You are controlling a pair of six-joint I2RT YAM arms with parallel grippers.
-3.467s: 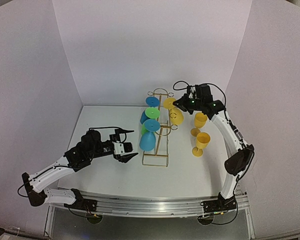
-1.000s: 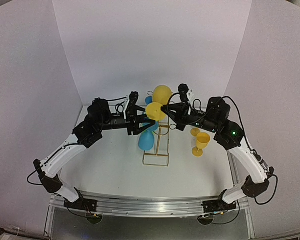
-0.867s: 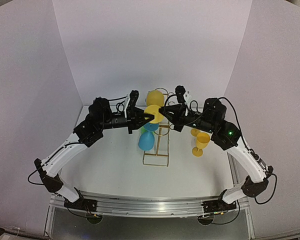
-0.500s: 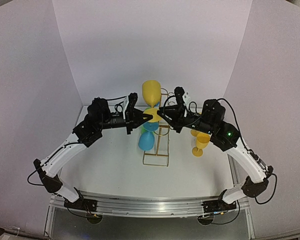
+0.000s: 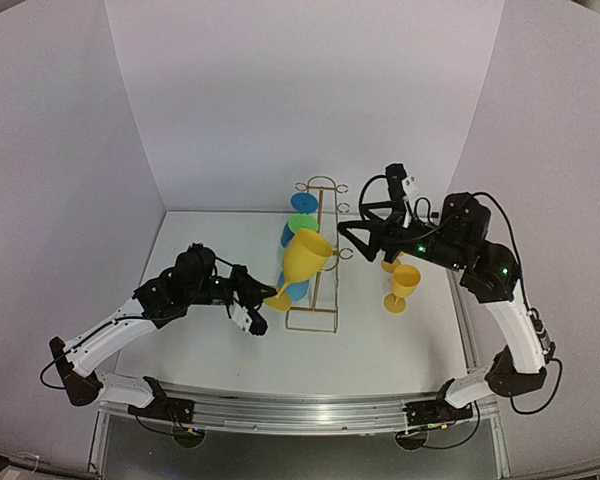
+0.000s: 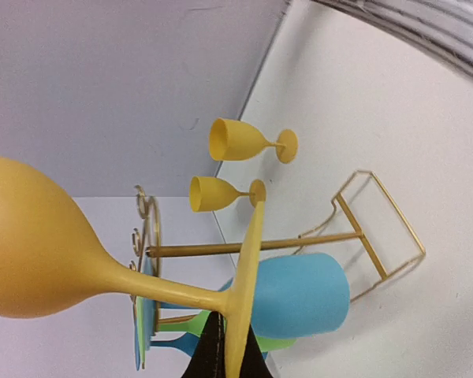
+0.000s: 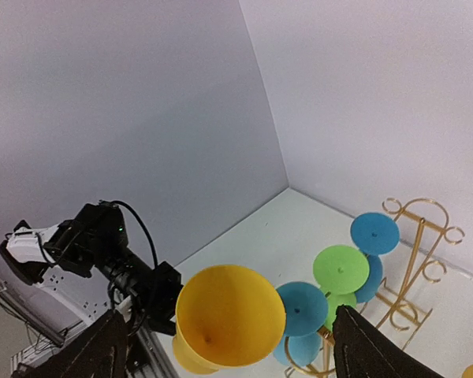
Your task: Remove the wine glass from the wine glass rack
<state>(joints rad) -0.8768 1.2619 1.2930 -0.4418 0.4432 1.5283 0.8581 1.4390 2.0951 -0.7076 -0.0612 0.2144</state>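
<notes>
A yellow wine glass [image 5: 306, 256] is tilted in the air just left of the gold wine glass rack [image 5: 321, 192], clear of its hooks. My left gripper [image 5: 264, 308] is shut on the rim of its foot. The left wrist view shows that foot [image 6: 245, 272] edge-on between my fingers [image 6: 211, 356], with the bowl [image 6: 24, 252] at far left. My right gripper [image 5: 366, 214] hovers open to the right of the rack top, holding nothing. From the right wrist the bowl's mouth [image 7: 229, 315] faces up between my spread fingers [image 7: 101, 351].
Blue glasses [image 5: 294, 288] and a green glass [image 5: 302, 223] hang upside down on the rack's left side. Two yellow glasses [image 5: 404, 284] stand on the table to the rack's right, below my right arm. White walls close in the table on three sides.
My right gripper has opened, let go of the yellow glass and drawn back to the right. My left gripper shut on the glass's foot and carried it down and toward me.
</notes>
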